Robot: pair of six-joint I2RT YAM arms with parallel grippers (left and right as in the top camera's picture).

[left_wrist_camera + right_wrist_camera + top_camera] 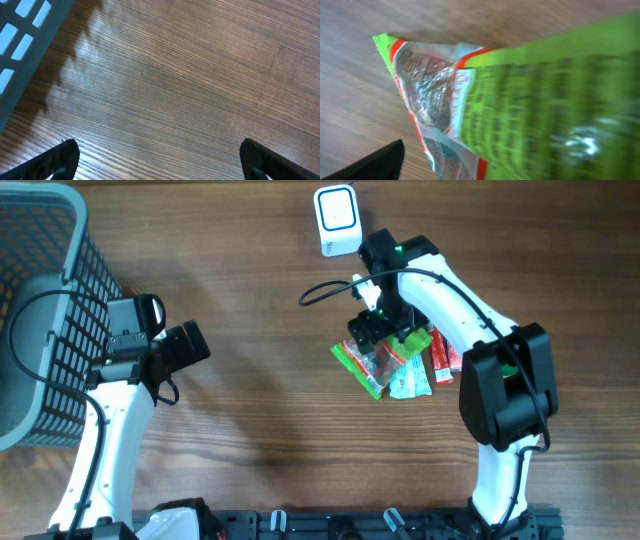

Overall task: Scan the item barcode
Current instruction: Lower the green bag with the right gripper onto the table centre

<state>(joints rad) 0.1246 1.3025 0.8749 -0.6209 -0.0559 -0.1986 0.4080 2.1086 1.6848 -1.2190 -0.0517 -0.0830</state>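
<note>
Green packet (pixel 530 100) crowds the open right hand (pixel 375 332); only overhead shows the scanner (pixel 336 220); left hand (pixel 157 150) open.

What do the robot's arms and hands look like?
Both arms are smooth white tubes with chunky black joints. The right arm has a big black elbow block, a tiny green light near its wrist and a thin black cable looping out. The left arm is the same white. The left hand and right hand are black.
</note>
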